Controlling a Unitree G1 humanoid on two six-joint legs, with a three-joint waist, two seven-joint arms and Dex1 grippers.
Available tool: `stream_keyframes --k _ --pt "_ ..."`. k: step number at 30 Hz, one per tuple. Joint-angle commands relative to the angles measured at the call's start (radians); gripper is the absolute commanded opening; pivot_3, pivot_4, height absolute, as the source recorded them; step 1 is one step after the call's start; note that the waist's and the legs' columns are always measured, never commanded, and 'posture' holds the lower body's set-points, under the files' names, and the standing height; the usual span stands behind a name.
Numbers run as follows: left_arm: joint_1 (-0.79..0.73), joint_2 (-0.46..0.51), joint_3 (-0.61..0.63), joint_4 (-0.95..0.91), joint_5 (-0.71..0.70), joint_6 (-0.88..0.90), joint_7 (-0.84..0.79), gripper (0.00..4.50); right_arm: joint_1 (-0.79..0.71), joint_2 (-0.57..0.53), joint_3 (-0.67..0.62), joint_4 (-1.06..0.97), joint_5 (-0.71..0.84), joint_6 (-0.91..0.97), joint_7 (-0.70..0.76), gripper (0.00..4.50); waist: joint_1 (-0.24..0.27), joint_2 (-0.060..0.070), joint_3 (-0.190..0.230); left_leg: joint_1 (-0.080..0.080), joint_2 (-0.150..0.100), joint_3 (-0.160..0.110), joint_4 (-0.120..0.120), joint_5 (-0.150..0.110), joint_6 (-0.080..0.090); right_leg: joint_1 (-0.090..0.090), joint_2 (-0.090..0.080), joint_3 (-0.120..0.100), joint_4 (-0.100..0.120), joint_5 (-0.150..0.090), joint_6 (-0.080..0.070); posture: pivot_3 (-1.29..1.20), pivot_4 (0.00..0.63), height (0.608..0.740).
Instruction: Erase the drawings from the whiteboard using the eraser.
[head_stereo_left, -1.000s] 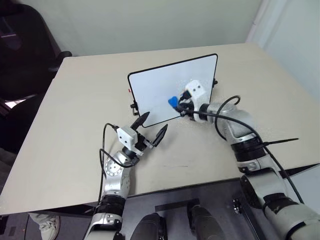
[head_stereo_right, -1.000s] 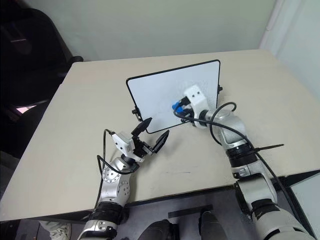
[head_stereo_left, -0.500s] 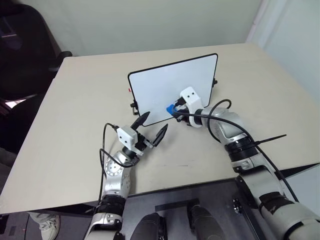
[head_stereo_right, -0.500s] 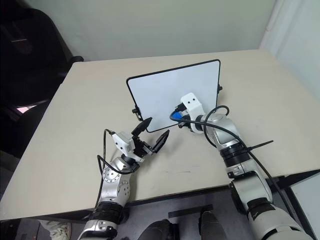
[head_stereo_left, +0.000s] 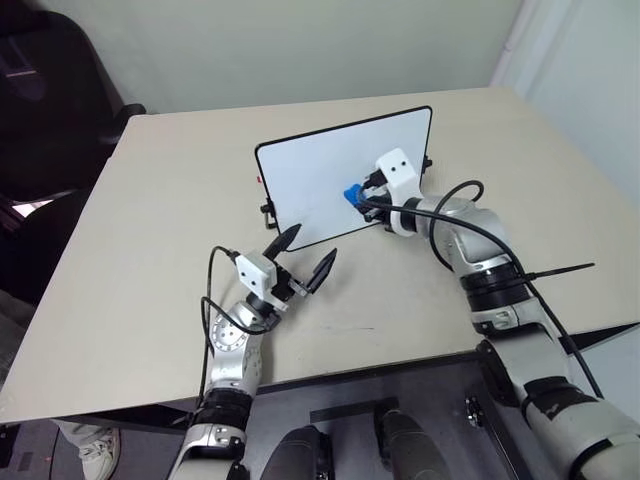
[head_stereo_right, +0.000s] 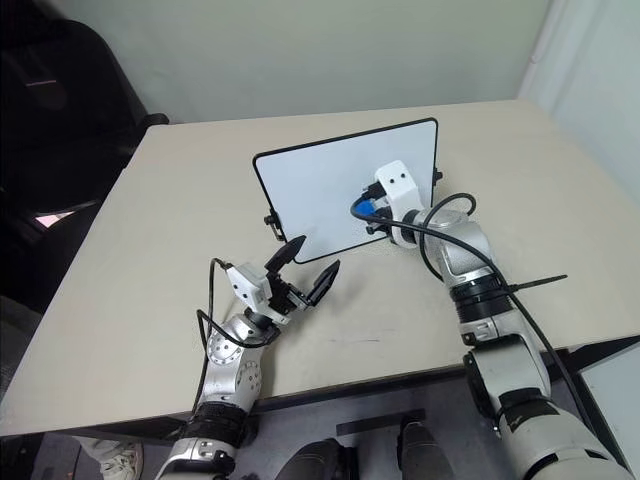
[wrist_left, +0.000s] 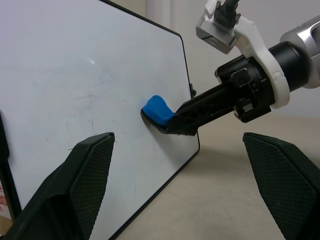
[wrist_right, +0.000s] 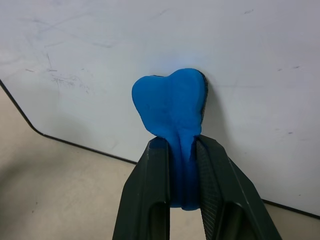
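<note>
1. Eraser (wrist_right: 171, 107): squashed blue block pressed flat on the whiteboard (head_stereo_left: 310, 180), right of centre on its face.
2. Right gripper (wrist_left: 172, 122): jaws clamped tight on the eraser's lower end, so it bulges out above them.
3. Drawings: only faint grey smudges left on the board; can't make out a clear blue scribble.
4. Board stands tilted on small feet on the desk (head_stereo_left: 150, 240); nothing braces it.
5. Left gripper (head_stereo_left: 303, 253): jaws wide open, empty, hovering just in front of the board's lower edge.
6. Risks: a hard push could tip or slide the board; the soft eraser could fold, leaving the jaws scraping the surface.
</note>
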Motion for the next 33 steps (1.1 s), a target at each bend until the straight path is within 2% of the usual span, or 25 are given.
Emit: stream_keyframes --k 1,11,19,25,33 --pt "-0.006 -0.009 -0.006 0.011 -0.004 -0.02 -0.003 4.5 -0.048 -0.01 -0.031 -0.031 -0.016 -0.03 -0.03 0.44 0.0 0.0 0.0 0.0 0.0 0.0 0.0 0.0 0.0 0.0 0.0 0.0 0.0 0.0 0.0 0.0 0.15 0.726" --pt "-0.014 -0.008 -0.003 0.018 -0.004 -0.03 -0.002 4.5 -0.017 0.028 0.031 0.017 -0.037 0.004 -0.019 0.44 0.0 0.0 0.0 0.0 0.0 0.0 0.0 0.0 0.003 0.0 0.0 0.0 0.0 0.003 -0.001 0.0 0.15 0.726" --pt "-0.014 -0.004 -0.003 0.012 -0.007 -0.03 -0.001 4.5 -0.04 0.029 0.011 0.094 -0.048 0.015 -0.019 0.44 0.001 0.0 0.0 0.0 0.0 0.0 0.0 0.001 0.004 0.0 0.0 0.0 -0.001 0.004 0.0 0.0 0.15 0.726" --pt "-0.02 -0.004 -0.003 0.018 -0.011 -0.028 -0.006 4.5 -0.051 -0.002 -0.011 0.083 -0.051 0.018 -0.026 0.44 0.002 0.0 0.0 0.0 0.0 0.0 0.0 0.001 0.004 0.0 0.0 0.0 -0.001 0.004 0.0 0.0 0.15 0.726" --pt "-0.024 -0.008 -0.008 0.022 -0.017 -0.018 -0.019 4.5 -0.056 -0.101 -0.111 0.099 -0.064 0.039 -0.127 0.44 0.007 0.0 0.0 -0.002 0.0 0.0 0.0 0.002 0.004 0.0 -0.001 0.0 -0.002 0.005 0.0 0.0 0.15 0.726"
